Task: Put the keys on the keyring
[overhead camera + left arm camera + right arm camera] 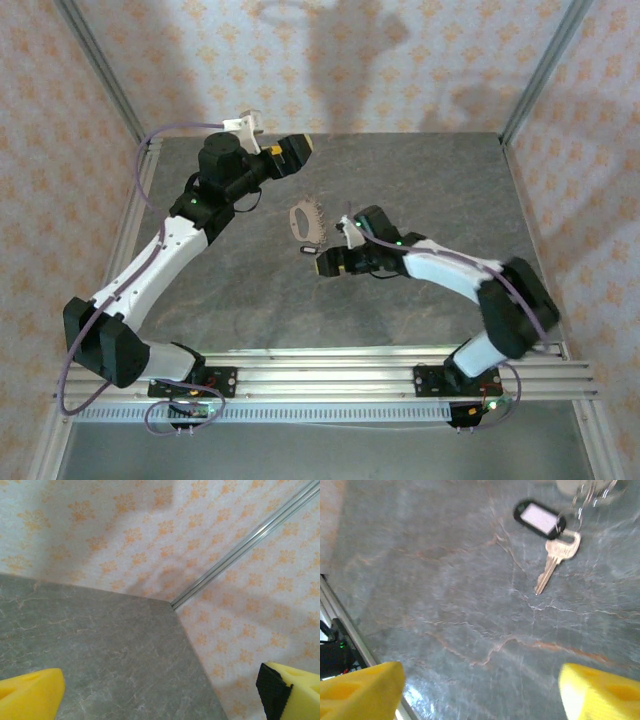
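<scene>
Grey table [420,180] holds the key [307,249] and the keyring [308,219] near its middle. From the top, the keyring is a tan loop with a bumpy edge, lying flat. The key is a tiny dark thing just beside the near end of the keyring. I cannot tell if they touch.

The right gripper [326,264] is just beside the key, on the side nearer the arm bases and a bit to the right. The key lies between this gripper and the keyring.

In the right wrist view, the right gripper [480,692] is wide open. Its two yellow fingers [360,692] sit far apart at the bottom corners with nothing between them. The key [553,564] lies flat on the table ahead of the gripper, up and to the right, apart from the fingers. Its pale blade points down and left. A black tag [539,517] with a white middle lies at the key's head. Thin shiny rings [592,492] above it are too blurry to make out.

The left gripper [296,150] is far back by the wall [350,70], well apart from the key and keyring. In the left wrist view, the left gripper [160,697] is open too. Its yellow fingers [27,695] are at the bottom corners and hold nothing. Grey table and patterned wall lie ahead of it.
</scene>
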`<move>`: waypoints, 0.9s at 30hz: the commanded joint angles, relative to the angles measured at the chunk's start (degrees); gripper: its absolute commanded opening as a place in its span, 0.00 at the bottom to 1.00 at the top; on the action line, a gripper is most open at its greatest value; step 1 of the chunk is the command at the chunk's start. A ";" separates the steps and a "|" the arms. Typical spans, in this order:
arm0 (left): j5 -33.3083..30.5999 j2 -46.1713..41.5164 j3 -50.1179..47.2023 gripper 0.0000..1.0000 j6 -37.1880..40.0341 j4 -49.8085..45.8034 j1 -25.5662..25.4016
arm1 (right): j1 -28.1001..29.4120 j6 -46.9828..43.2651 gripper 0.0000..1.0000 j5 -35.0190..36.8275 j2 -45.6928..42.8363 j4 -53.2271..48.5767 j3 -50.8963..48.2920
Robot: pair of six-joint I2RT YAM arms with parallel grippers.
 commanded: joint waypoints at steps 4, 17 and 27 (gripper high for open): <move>-2.26 -5.44 -1.56 1.00 3.51 -4.69 0.49 | -3.53 -0.46 0.97 9.82 -16.21 -8.67 -0.54; -37.45 -22.57 -16.90 1.00 25.03 -4.20 0.57 | -11.13 -0.90 1.00 49.35 -24.98 -11.28 5.00; -42.05 -24.80 -38.35 1.00 38.00 10.73 8.11 | -20.68 -5.21 1.00 55.39 -15.95 2.42 -1.58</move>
